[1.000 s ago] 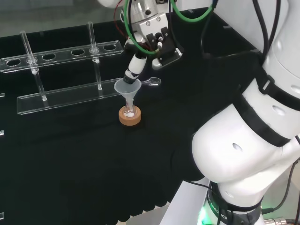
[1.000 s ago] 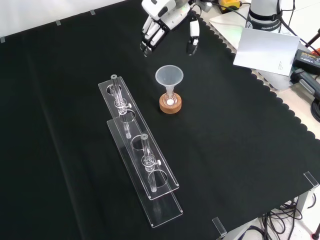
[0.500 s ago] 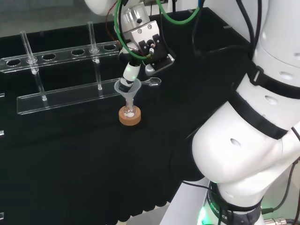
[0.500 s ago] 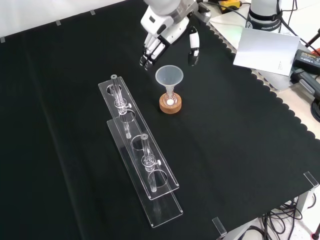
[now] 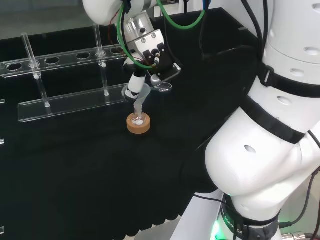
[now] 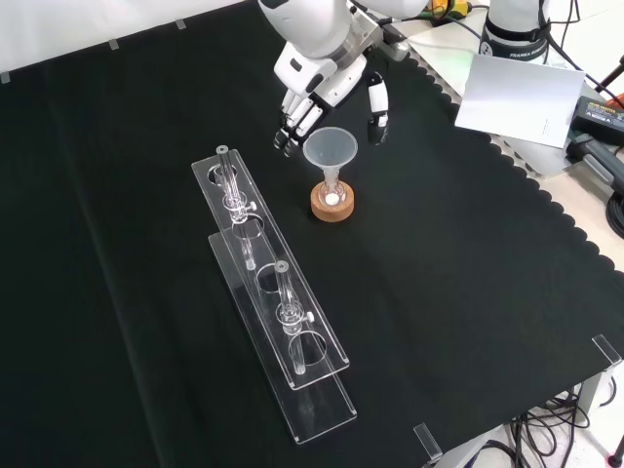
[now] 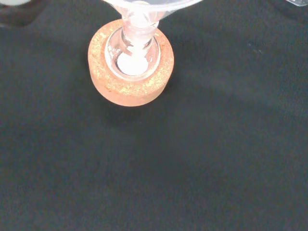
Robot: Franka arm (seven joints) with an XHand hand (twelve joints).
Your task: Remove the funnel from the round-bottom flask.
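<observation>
**Funnel seated in flask, robot hand spread above it**

The clear, cone-shaped plastic funnel (image 6: 331,151) is seen just above the centre of the front view, its stem set down into the neck of the small clear glass round-bottom flask (image 6: 332,195). The black and white robot hand (image 6: 327,83) is found directly above the funnel in that frame, its fingers (image 6: 289,132) straight and parted from the thumb, so that the funnel's rim lies between them; whether any fingertip touches the rim cannot be told. Nothing is gripped. In the head view, upper centre, the robot hand (image 5: 145,50) is placed over the funnel (image 5: 138,97) and partly covers it.

The flask is carried by a round cork ring stand (image 6: 332,205) on the surface (image 6: 468,273), which is draped in black cloth with a scalloped edge at the right of the front view. Left of the flask a clear acrylic test-tube rack (image 6: 278,322) with two upright glass tubes is laid out. A white sheet (image 6: 517,97) is seen at upper right.

In the wrist view the funnel (image 7: 144,7) is seen as translucent, and a white substance (image 7: 133,62) rests in the flask (image 7: 132,50) bottom, ringed by the cork (image 7: 131,86).
</observation>
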